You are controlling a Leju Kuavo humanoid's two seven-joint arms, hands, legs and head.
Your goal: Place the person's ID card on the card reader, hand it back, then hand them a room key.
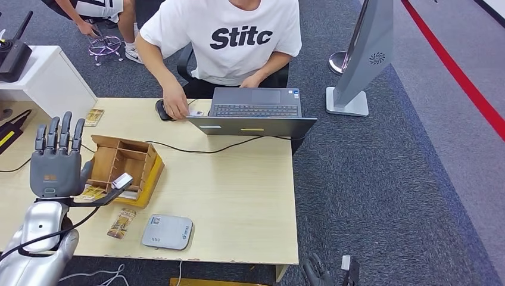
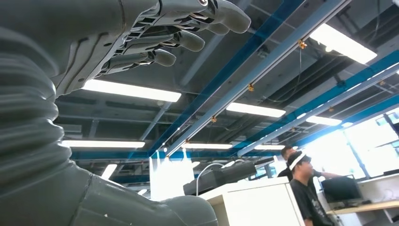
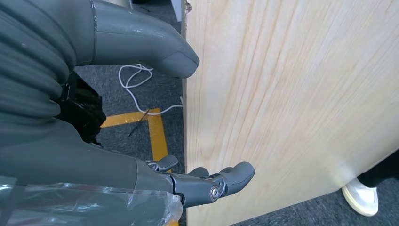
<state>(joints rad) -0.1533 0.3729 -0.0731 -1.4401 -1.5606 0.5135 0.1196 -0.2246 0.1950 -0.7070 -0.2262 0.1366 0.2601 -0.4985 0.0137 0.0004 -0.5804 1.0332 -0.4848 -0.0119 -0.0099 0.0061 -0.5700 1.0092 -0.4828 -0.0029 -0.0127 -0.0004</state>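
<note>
A small pale card (image 1: 195, 112), perhaps the ID, lies at the person's hand (image 1: 176, 107) by the laptop (image 1: 256, 113), far side; likely thin, stiff and slick, best pinched by its edges; card reader (image 1: 167, 232) sits near; left hand (image 1: 56, 159) raised, spread, empty; right hand (image 3: 207, 184) hangs loose, empty.

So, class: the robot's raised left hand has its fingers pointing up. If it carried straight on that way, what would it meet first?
Probably nothing: the left hand points toward the ceiling, and the wrist view shows open air up to the ceiling lights.
</note>
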